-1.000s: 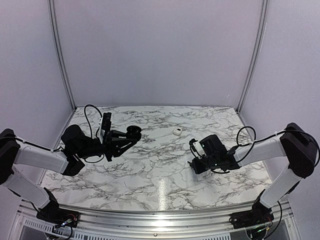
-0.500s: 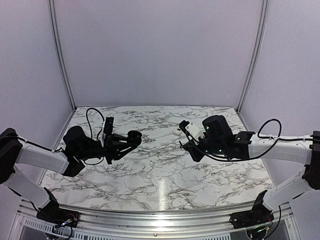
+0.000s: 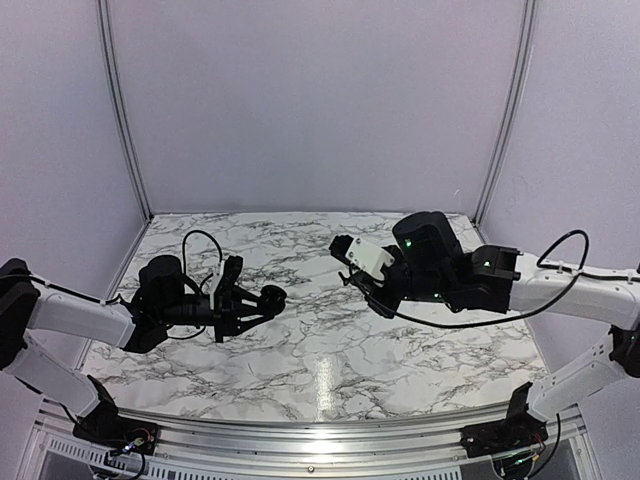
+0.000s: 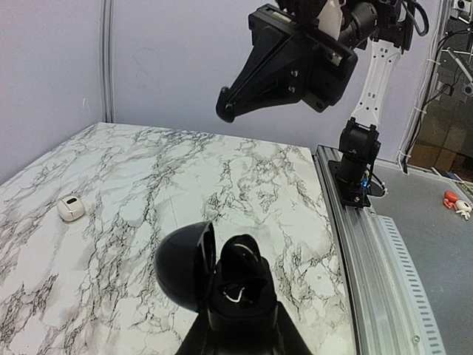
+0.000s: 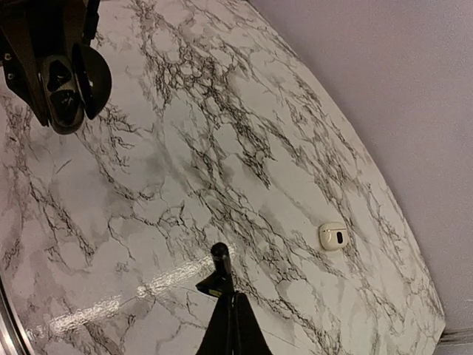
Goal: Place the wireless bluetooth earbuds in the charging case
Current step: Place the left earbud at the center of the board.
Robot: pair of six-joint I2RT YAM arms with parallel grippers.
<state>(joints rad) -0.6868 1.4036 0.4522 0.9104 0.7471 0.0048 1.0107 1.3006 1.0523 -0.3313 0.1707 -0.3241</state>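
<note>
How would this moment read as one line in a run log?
left gripper: holding open charging case | right gripper: pinching earbud, above table | white object: on table

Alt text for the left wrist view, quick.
The left pincer holds an open round black charging case, lid swung left, over the white marble table. The right arm's black pincer hangs overhead; a small white rounded object lies far left.

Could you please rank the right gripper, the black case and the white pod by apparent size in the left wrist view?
1. right gripper, narrowly
2. black case, enlarged by nearness to the camera
3. white pod, clearly smallest
</note>
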